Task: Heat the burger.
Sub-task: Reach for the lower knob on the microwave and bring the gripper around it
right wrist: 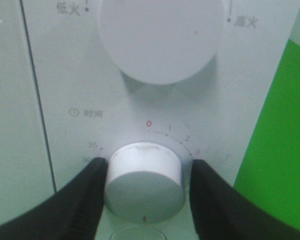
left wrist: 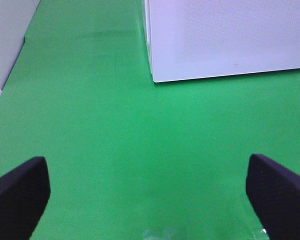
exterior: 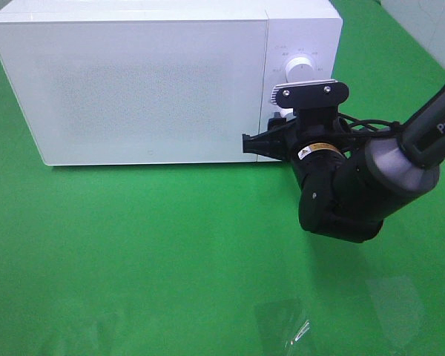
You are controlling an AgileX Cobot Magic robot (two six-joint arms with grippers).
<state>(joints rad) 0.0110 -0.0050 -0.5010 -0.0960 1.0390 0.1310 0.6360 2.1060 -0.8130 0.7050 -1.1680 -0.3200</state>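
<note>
The burger is hidden; no view shows it. The white microwave [exterior: 148, 81] stands at the back of the green table with its door closed. My right gripper [right wrist: 146, 175] is at the control panel, and its two black fingers [right wrist: 85, 195] press on both sides of the lower white timer knob [right wrist: 145, 185]. The knob's red mark points toward the bottom of the right wrist picture, away from the printed 0. In the high view the right gripper [exterior: 278, 130] sits under the power knob [exterior: 297, 68]. My left gripper [left wrist: 147, 200] is open and empty above the cloth, in front of the microwave's left corner [left wrist: 155, 75].
The large power knob [right wrist: 162, 35] sits right next to the timer knob. A green cloth [exterior: 133, 252] covers the table. A shiny see-through patch [exterior: 282, 322] lies on the cloth near the front edge. The right arm [exterior: 400, 163] reaches in from the right.
</note>
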